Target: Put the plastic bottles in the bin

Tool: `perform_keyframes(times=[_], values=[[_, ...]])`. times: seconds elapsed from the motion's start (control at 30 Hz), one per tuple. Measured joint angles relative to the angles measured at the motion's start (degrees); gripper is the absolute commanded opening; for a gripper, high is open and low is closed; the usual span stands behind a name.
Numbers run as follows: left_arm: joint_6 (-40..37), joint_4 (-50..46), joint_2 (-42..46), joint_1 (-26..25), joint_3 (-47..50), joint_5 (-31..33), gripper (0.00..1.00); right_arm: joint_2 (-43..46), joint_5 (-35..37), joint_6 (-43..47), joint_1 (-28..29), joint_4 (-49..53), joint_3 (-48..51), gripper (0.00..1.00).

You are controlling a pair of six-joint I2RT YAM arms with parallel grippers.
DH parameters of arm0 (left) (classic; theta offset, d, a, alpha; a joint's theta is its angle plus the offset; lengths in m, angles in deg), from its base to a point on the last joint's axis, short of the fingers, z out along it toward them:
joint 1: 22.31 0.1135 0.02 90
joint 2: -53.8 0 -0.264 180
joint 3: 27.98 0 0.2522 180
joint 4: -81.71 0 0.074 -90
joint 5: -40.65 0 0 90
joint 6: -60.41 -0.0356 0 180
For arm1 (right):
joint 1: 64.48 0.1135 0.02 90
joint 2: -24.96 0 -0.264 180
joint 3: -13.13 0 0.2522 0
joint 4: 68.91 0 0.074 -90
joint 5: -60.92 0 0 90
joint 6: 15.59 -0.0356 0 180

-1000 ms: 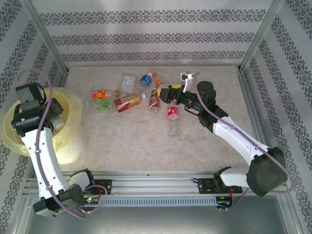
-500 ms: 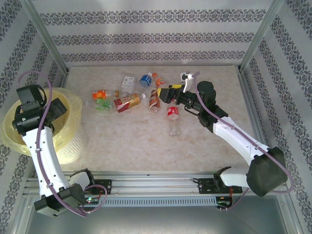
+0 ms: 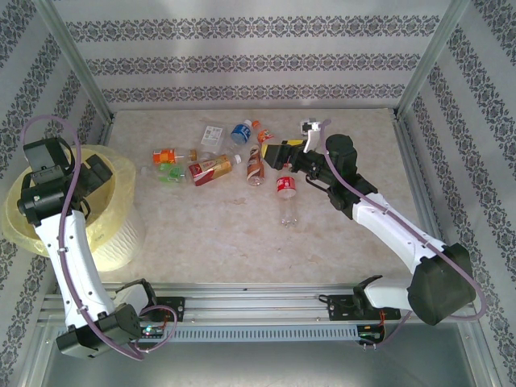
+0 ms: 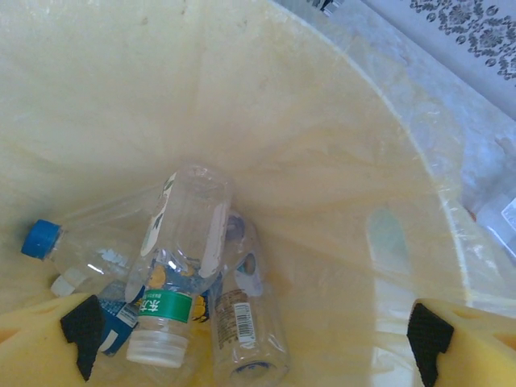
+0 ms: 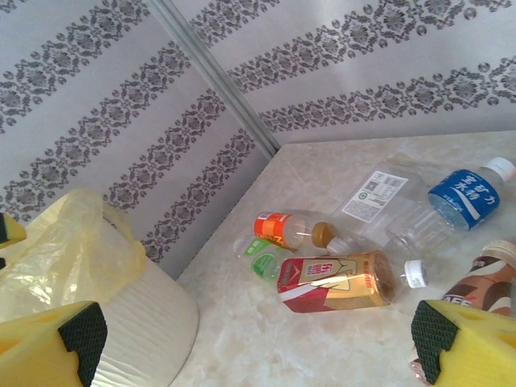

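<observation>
My left gripper (image 3: 93, 176) hangs over the bin (image 3: 121, 234), open and empty, its pads (image 4: 81, 332) wide apart. Below it, inside the yellow bag (image 4: 322, 121), lie three clear bottles: a green-labelled one with a white cap (image 4: 173, 290), a blue-capped one (image 4: 48, 242) and a barcode-labelled one (image 4: 246, 330). My right gripper (image 3: 278, 153) is open above the table's middle, holding nothing. Loose bottles lie by it: orange-labelled (image 5: 294, 230), green (image 5: 266, 262), red-and-gold (image 5: 343, 282), blue-labelled (image 5: 463, 197), brown (image 3: 255, 165) and red-labelled (image 3: 285, 192).
The bin (image 5: 141, 322) stands at the table's left edge against the patterned wall. A large flat clear bottle (image 5: 387, 201) lies near the back among the others. Bare marble table (image 3: 226, 234) stretches between the bottles and the front rail.
My left wrist has shifted slightly left and back above the bin. The right arm and the bottles on the table have not moved.
</observation>
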Motion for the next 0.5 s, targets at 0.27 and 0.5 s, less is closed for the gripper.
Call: perform_keyframes(times=[0.27, 0.5], values=[[3.3, 0.0, 0.0, -10.1, -4.6, 3.4, 1.0, 1.5, 4.9, -0.6, -0.9, 1.7, 1.4, 0.98], [6.1, 0.3, -2.1, -23.8, -7.6, 9.9, 1.0, 1.8, 8.3, -2.2, -2.9, 4.1, 3.3, 0.98]])
